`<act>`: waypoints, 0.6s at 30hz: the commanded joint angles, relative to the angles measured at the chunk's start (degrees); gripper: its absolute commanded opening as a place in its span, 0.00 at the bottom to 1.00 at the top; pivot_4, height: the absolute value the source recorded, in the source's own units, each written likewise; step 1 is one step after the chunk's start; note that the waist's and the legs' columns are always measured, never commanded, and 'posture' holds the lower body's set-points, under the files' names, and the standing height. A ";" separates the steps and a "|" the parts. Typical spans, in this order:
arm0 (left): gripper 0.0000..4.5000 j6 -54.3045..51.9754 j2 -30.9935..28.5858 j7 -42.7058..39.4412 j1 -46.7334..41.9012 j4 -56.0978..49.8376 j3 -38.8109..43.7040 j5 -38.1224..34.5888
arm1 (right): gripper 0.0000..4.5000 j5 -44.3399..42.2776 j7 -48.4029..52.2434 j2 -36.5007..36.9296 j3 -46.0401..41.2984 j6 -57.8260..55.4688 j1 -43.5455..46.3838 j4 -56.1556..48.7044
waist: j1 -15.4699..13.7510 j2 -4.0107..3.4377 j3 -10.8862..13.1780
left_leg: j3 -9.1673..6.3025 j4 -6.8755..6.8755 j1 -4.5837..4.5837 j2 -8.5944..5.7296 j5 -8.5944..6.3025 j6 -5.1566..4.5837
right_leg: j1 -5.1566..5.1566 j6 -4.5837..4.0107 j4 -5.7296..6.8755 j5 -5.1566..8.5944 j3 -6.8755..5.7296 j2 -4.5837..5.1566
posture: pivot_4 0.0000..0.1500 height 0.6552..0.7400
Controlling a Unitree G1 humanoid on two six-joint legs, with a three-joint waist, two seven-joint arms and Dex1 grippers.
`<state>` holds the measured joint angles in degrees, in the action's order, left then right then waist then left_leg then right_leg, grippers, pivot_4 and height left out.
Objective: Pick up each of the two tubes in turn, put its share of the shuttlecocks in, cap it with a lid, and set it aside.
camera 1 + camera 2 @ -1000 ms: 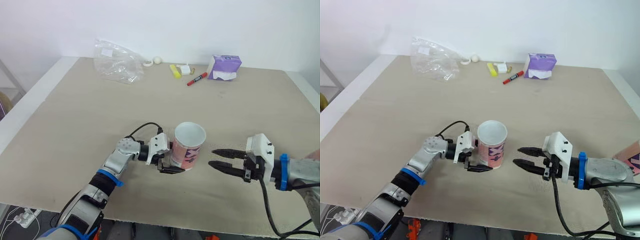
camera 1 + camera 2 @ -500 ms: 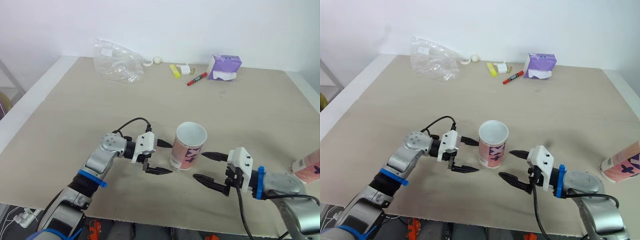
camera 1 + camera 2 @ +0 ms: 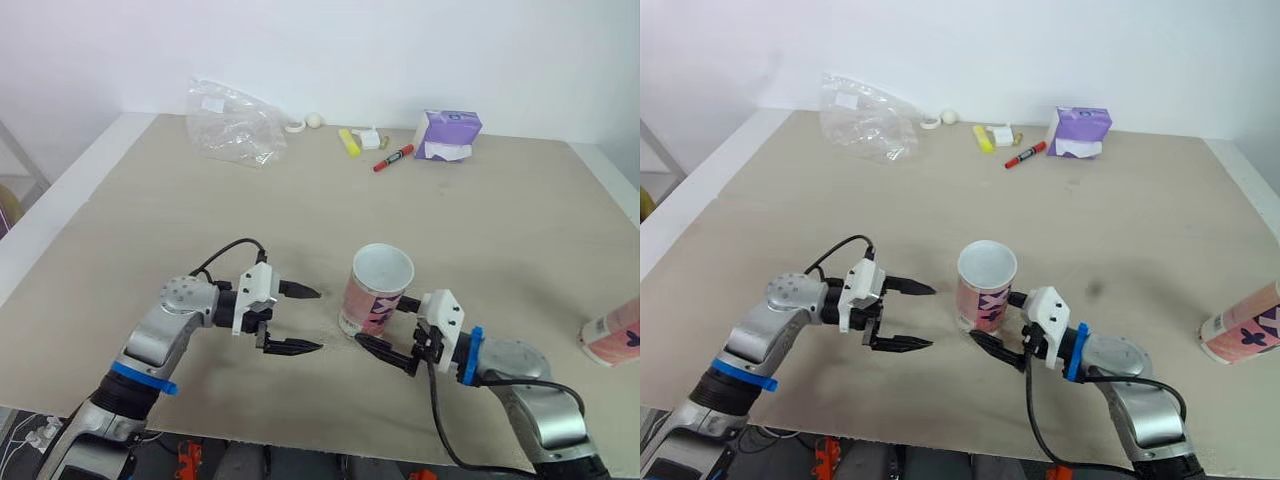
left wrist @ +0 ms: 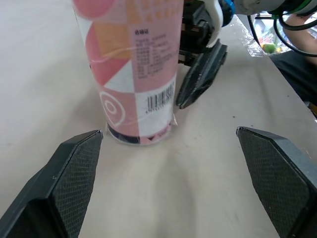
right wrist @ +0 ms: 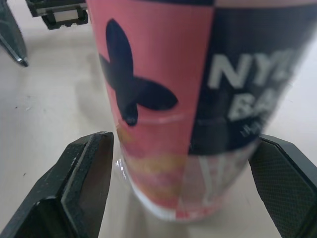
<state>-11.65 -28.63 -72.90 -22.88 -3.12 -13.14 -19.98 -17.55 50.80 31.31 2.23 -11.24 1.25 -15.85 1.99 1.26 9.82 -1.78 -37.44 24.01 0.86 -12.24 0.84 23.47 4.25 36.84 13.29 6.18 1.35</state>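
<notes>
1. your left tool point(image 3: 318, 320) is off the tube point(image 3: 378, 290). a second ago it was clamped on the tube's lower wall. now it sits to the tube's left, fingers wide apart, holding nothing.
2. your right tool point(image 3: 378, 322) has come in from the right. a second ago it was well apart from the tube. now its fingers are spread and straddle the tube's base, one in front and one behind. in the right wrist view the pads flank the wall and don't look pressed on it yet.
3. the tube stands upright on the worktop point(image 3: 500, 220), capped with a white lid, near the front middle, between the two tools. it hasn't tipped during the swap.
4. this reads as a left-to-right handover. right now the tube stands free and neither tool holds it.
5. the other tube point(image 3: 612, 340) sits at the worktop's right edge, well apart from both tools.
6. for the task, you're at setting aside the last tube. filling and capping are done. close the right tool squarely, since a light tube probably skids or tips if one finger lands first.
</notes>
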 commanded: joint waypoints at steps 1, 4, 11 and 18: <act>1.00 -0.17 -0.84 0.36 0.19 -2.48 1.64 -1.45 | 0.98 -0.06 -0.19 -0.53 0.29 1.31 1.66 0.32 | -0.06 0.00 0.00 | 0.00 0.00 0.00 0.00 0.00 0.00 | 0.00 0.00 0.00 0.00 0.00 0.00 | 1.00 1.00; 1.00 -0.15 -1.03 0.73 0.62 -2.80 1.82 -1.70 | 0.98 -0.13 -0.08 -1.20 0.60 1.51 2.49 1.07 | -0.05 0.00 0.00 | 0.00 0.00 -0.01 0.00 0.00 0.00 | -0.01 0.00 0.00 -0.01 0.00 0.00 | 1.00 1.00; 1.00 -0.47 -0.10 2.54 2.24 -3.79 2.52 -3.10 | 0.98 -0.57 -0.57 -4.50 2.56 1.41 4.29 2.30 | -0.01 0.00 0.00 | 0.00 0.00 -0.03 0.02 0.00 0.00 | 0.00 -0.02 0.04 -0.01 -0.01 -0.02 | 1.00 1.00; 1.00 1.12 1.05 4.32 2.95 -2.92 2.34 -2.33 | 0.98 -0.26 0.25 -6.01 4.08 2.56 6.06 4.71 | 0.01 0.00 0.00 | 0.01 -0.02 -0.08 0.02 0.00 0.00 | -0.01 -0.04 0.10 -0.03 -0.01 -0.02 | 1.00 1.00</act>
<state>-11.56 -27.74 -68.95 -19.96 -5.10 -11.47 -21.95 -17.11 50.48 25.47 6.41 -9.91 6.55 -10.74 2.00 1.25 9.82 -1.77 -37.46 23.93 0.88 -12.24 0.84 23.45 4.21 36.95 13.26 6.17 1.32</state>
